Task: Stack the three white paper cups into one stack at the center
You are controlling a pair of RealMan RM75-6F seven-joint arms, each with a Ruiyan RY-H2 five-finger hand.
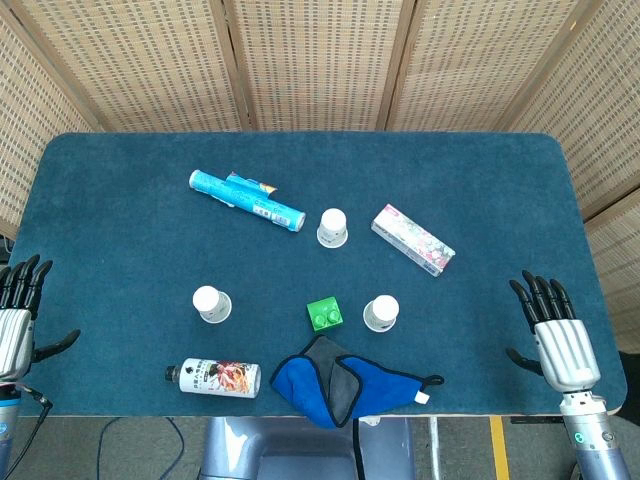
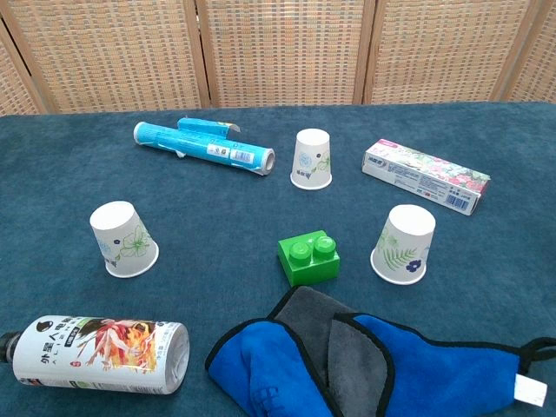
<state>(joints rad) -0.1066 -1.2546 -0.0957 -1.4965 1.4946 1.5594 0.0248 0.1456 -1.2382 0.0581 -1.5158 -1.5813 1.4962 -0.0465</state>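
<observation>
From the head view, no step is begun: the left hand [image 1: 18, 310] and right hand [image 1: 558, 335] hover at the table [image 1: 120, 170] edges, fingers apart and holding nothing, while three paper cups, far [image 1: 333, 227], left [image 1: 211, 304] and right [image 1: 380, 312], stand upside down, well apart. From the chest view, the hands are out of sight, and there is one each of green block [image 2: 309, 257], blue cloth [image 2: 365, 369], bottle [image 2: 95, 352], blue tube [image 2: 204, 148] and box [image 2: 426, 176]. The next move, I judge, calls for a hand to reach for one cup.

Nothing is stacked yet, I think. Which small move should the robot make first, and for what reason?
Probably the right hand should reach in toward the nearest paper cup, right of the green block. All three cups stand apart, upside down: this one, the left cup and the far cup. Both hands are open at the table edges, the left hand too, holding nothing.
</observation>
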